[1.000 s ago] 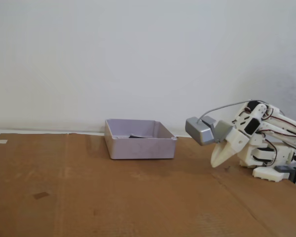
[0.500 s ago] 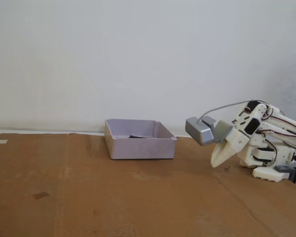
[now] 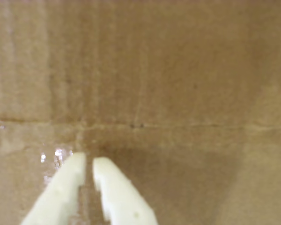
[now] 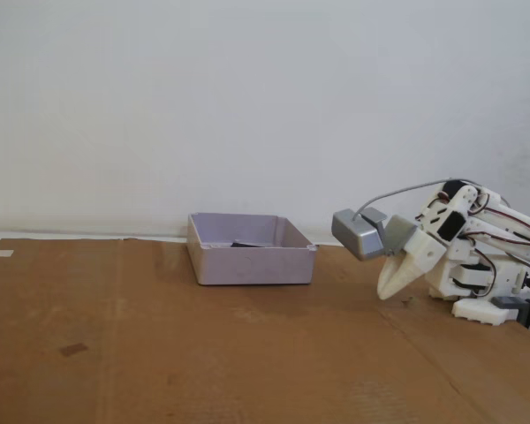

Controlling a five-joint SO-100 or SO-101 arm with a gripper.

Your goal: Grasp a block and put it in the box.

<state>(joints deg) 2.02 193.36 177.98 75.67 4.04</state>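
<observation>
The pincer [image 3: 89, 161] enters from 7 o'clock, its white fingers [image 3: 70, 180] nearly together with nothing between them, over creased brown cardboard [image 3: 168, 84].

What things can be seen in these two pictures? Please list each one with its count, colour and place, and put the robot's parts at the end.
Shallow square lilac-grey plastic box: one, pale lilac-grey, on the cardboard at the middle of the fixed view, near the wall.
Small matte black block: one, black, inside the box; only its top shows over the wall.
Brown cardboard sheet: one, brown, covering the table; it fills the wrist view too.
Small dark mark: one, dark brown, on the cardboard at lower left in the fixed view.
White wall: one, white, behind the table.
White robot arm: one, white, folded at the right in the fixed view.
Gripper: one, white, tips nearly together, empty, pointing down near the cardboard.
</observation>
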